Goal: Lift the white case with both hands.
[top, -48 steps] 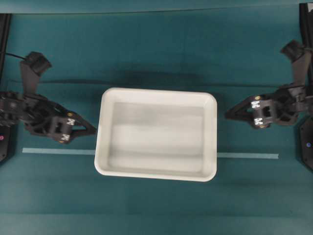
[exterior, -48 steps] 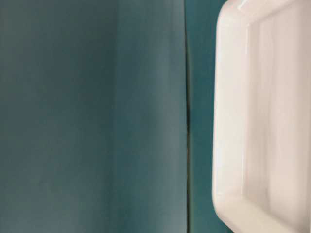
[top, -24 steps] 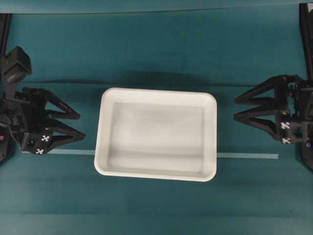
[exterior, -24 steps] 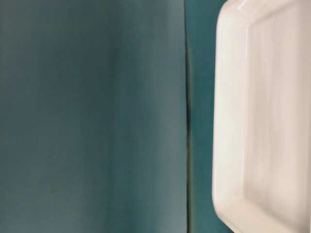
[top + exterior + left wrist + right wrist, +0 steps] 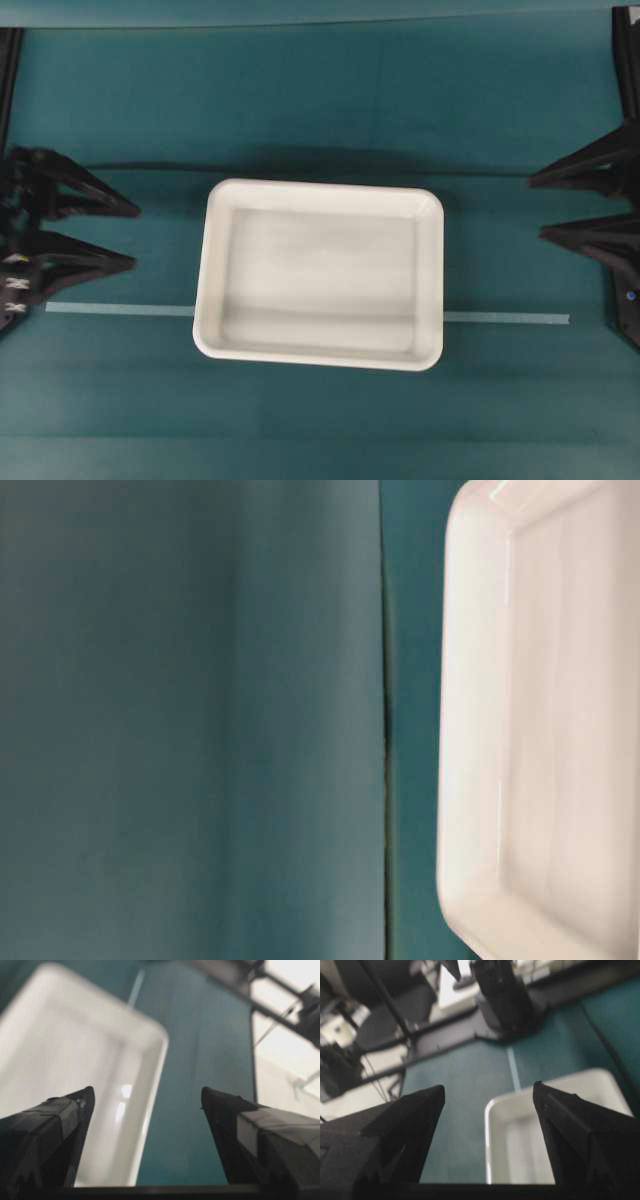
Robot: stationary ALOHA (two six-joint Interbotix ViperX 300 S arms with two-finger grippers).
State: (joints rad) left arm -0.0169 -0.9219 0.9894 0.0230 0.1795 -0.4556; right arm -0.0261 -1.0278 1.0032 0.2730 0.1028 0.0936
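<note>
The white case (image 5: 320,272), a shallow glossy tray with rounded corners, lies flat in the middle of the teal table. It also shows in the table-level view (image 5: 540,720), the left wrist view (image 5: 75,1075) and the right wrist view (image 5: 540,1135). My left gripper (image 5: 133,237) is open and empty at the left edge, well clear of the case. My right gripper (image 5: 537,208) is open and empty at the right edge, also apart from the case. Both point at the case.
A pale tape strip (image 5: 120,309) runs across the table under the case and comes out on the right (image 5: 505,319). Black frame posts stand at the far corners (image 5: 625,50). A dark arm base (image 5: 502,995) shows beyond the table.
Both grippers have drawn back from the case toward the table's side edges and have turned and spread open. The case has not moved.
</note>
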